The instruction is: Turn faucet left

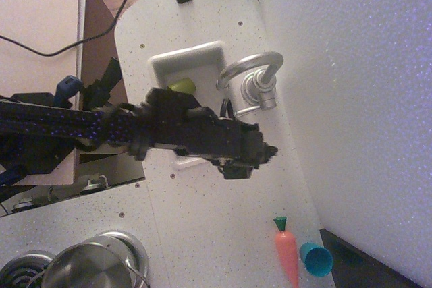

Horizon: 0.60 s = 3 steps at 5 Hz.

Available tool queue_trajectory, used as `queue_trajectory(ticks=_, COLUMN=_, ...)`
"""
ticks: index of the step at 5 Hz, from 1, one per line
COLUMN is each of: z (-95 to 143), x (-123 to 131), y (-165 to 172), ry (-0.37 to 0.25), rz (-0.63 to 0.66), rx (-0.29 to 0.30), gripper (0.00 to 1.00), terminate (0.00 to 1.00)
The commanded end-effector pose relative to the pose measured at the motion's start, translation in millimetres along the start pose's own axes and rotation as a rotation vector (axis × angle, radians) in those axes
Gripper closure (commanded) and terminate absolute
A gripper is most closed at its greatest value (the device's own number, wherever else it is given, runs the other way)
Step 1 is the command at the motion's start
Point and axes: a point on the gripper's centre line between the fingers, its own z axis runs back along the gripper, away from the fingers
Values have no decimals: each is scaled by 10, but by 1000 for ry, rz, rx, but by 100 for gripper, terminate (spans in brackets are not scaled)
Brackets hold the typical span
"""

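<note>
The silver faucet (255,79) stands at the right edge of the white sink (189,62), its curved spout arching left over the basin and its thin lever pointing down-left from the ribbed base. My black gripper (270,152) reaches in from the left and sits just below the faucet base, apart from it. Its fingertips look pressed together, but the view from above does not show the jaws clearly.
A yellow-green object (181,85) lies in the sink basin. A toy carrot (286,251) and a blue cup (315,259) lie on the counter at the lower right. A steel pot (88,268) sits on the stove at the lower left. A white wall (358,99) bounds the right side.
</note>
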Motion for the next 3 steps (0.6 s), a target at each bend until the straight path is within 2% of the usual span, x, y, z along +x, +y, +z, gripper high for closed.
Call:
queue_trajectory(ticks=1, z=211, x=-412, y=58, ry=11, rz=69, rx=89, gripper=0, terminate=0)
queue_trajectory(ticks=3, z=208, x=-528, y=61, ry=31, rz=73, rx=84, gripper=0, terminate=0)
